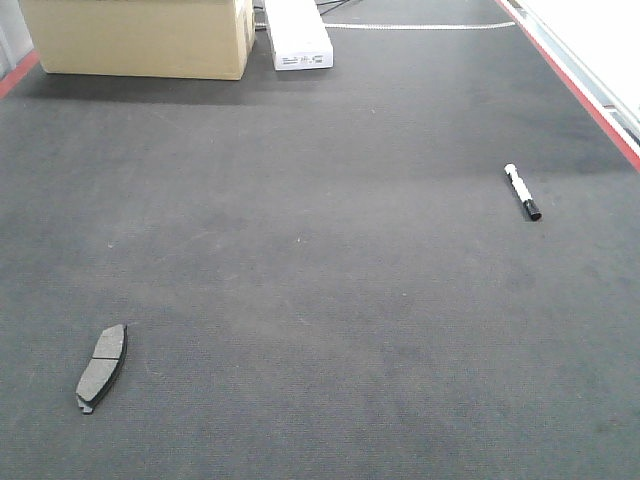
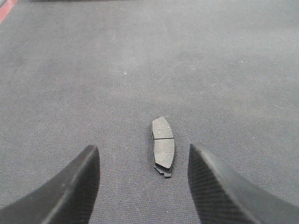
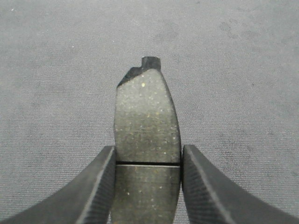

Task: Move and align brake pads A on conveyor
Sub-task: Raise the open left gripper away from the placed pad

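Observation:
One dark grey brake pad (image 1: 102, 367) lies flat on the charcoal conveyor (image 1: 330, 250) near the front left. The left wrist view shows this same pad (image 2: 163, 146) ahead of my left gripper (image 2: 144, 163), slightly right of centre between the wide-open fingers, with nothing held. My right gripper (image 3: 147, 161) is shut on a second brake pad (image 3: 146, 116), its fingers pressing both long edges at the centre groove, the pad raised over the belt. Neither gripper appears in the front view.
A cardboard box (image 1: 140, 35) and a white box (image 1: 297, 33) stand at the far end of the belt. A black-and-white marker pen (image 1: 523, 192) lies at the right. Red edge strips (image 1: 585, 95) run along the right side and far left corner.

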